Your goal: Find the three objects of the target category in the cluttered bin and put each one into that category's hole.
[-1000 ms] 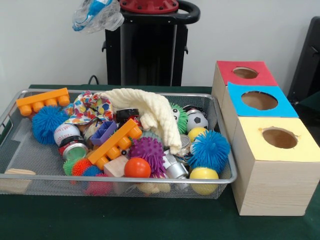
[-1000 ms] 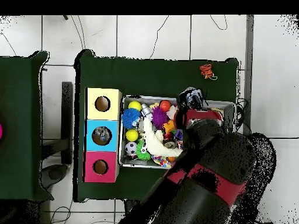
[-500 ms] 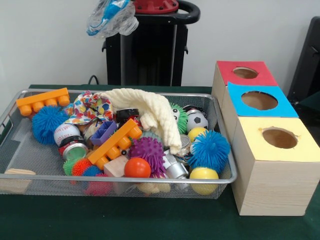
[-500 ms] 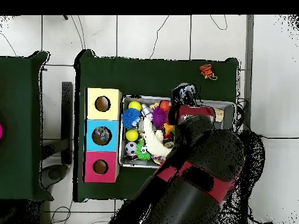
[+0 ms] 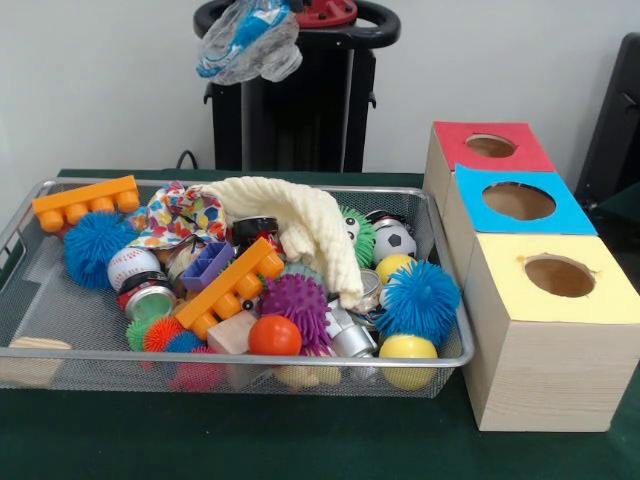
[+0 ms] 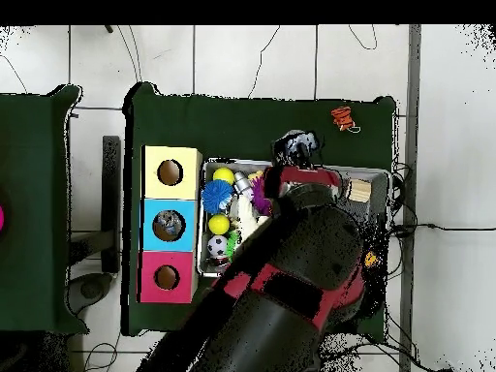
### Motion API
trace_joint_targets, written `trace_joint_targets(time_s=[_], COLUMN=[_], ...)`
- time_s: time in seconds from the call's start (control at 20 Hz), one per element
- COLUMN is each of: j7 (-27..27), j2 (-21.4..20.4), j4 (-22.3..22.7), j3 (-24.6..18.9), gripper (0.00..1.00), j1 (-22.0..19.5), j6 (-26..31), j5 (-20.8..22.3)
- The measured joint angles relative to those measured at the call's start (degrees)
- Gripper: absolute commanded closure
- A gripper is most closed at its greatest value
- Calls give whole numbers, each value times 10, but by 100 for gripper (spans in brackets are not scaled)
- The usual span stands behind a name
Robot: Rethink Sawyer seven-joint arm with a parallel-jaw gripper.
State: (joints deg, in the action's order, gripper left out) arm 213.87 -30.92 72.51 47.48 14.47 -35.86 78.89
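Observation:
A crumpled clear plastic bottle (image 5: 250, 40) with a blue label hangs high above the wire bin (image 5: 240, 358), off the pile. In the overhead view my gripper (image 6: 296, 151) is shut on that bottle (image 6: 291, 143) over the bin's far side, and my arm (image 6: 300, 252) hides most of the bin. At the right stand three wooden boxes with holes: red (image 5: 490, 146), blue (image 5: 518, 200) and yellow (image 5: 560, 275). The bin holds a cream knit cloth (image 5: 300, 215), orange bricks (image 5: 230, 285), spiky balls (image 5: 418, 298), a soccer ball (image 5: 394, 240) and a baseball (image 5: 132, 266).
A patterned cloth (image 5: 180, 213), small tins (image 5: 150, 300) and a wood block (image 5: 30, 360) also lie in the bin. On the green table beyond the bin sits a small orange object (image 6: 342, 118). A black object (image 5: 615, 120) stands behind the boxes.
The gripper and the plastic bottle have travelled toward the boxes' side, rightward in the front view, staying high above the bin. The bin's contents have not shifted.

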Motion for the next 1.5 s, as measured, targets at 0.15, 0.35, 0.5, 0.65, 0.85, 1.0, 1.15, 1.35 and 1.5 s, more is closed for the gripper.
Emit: trace_joint_targets(time_s=[0.15,0.35,0.5,0.65,0.85,1.0,1.15,1.35,1.5], j7=[19,76,141,207,297,353,379,381,381], j2=[11,41,73,106,155,192,221,240,244], j4=[-9,-34,-60,-84,-116,-135,-149,-157,-162], j3=[0,4,19,42,84,121,152,171,175], gripper=[100,100,100,100,100,100,100,100,100], j1=[11,31,49,64,81,91,97,100,100], j6=[30,59,64,63,63,63,63,63,63], j5=[1,16,35,50,55,49,34,21,16])
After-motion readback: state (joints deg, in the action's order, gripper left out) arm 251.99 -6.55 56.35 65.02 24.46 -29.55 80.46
